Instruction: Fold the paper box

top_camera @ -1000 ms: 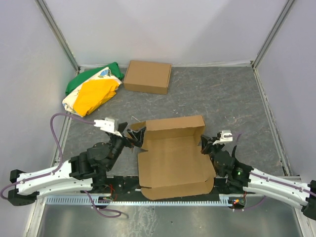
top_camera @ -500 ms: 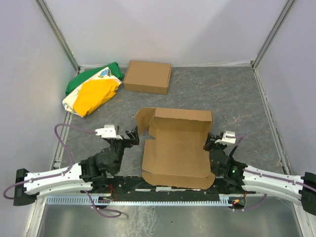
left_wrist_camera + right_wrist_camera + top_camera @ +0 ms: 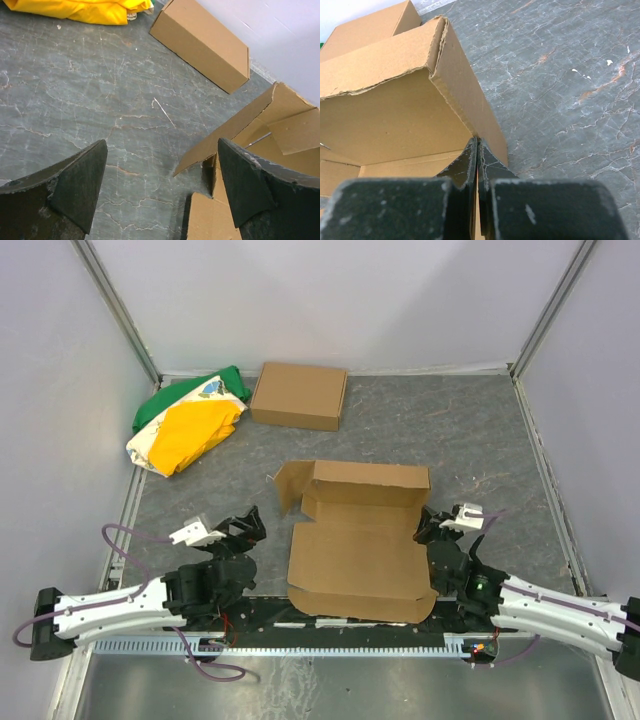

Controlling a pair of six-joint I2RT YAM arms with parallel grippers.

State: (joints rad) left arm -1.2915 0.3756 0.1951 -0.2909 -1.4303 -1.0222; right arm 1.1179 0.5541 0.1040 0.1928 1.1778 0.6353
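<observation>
The paper box (image 3: 355, 550) is a brown cardboard sheet lying near the front middle of the table, its back wall and left flap (image 3: 290, 483) standing up. My right gripper (image 3: 432, 528) is shut on the box's right side wall (image 3: 465, 100), fingers pinched on the cardboard edge. My left gripper (image 3: 247, 525) is open and empty, left of the box and apart from it. In the left wrist view the box's left flap (image 3: 235, 125) shows ahead between the fingers (image 3: 80, 185).
A ready-made brown cardboard box (image 3: 299, 395) stands at the back; it also shows in the left wrist view (image 3: 202, 42). A green, yellow and white bag (image 3: 187, 421) lies at the back left. Grey walls enclose the table.
My left gripper has drawn back toward the near left. The box shifted slightly right and settled flatter. The right gripper keeps its hold.
</observation>
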